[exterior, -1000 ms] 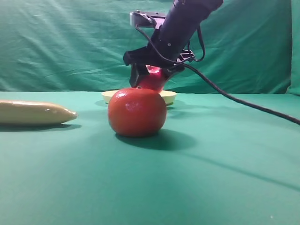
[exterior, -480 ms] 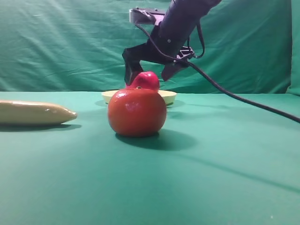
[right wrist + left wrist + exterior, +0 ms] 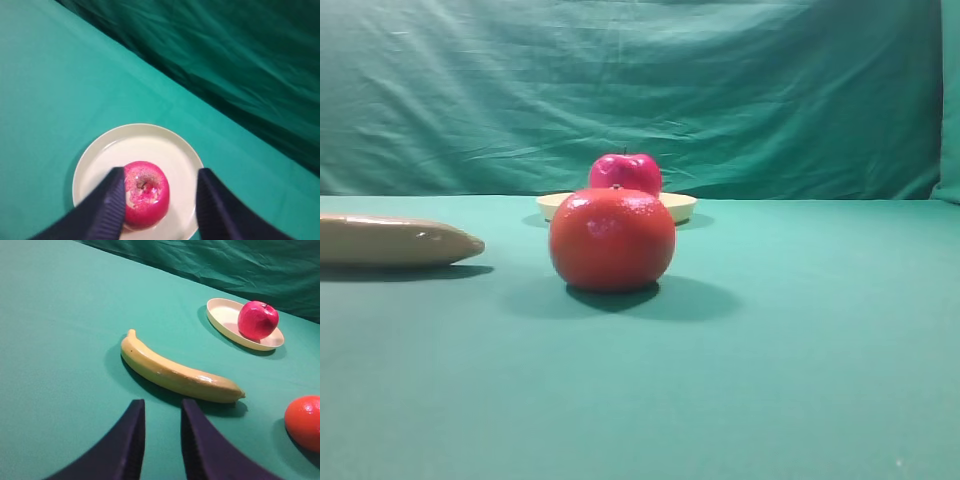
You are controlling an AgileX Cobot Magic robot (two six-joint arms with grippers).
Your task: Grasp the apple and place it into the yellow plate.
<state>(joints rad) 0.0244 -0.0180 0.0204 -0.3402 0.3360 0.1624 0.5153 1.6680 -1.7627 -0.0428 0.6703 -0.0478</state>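
Crimson apple (image 3: 145, 199) sits in your yellow plate (image 3: 167, 142); right gripper (image 3: 161, 176) is spread over it, left gripper (image 3: 162, 403) narrowly parted, empty.

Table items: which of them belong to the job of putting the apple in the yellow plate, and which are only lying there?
Belong to the job:
- apple, sitting in the plate
- yellow plate

Only lying there:
- banana
- orange-red round fruit
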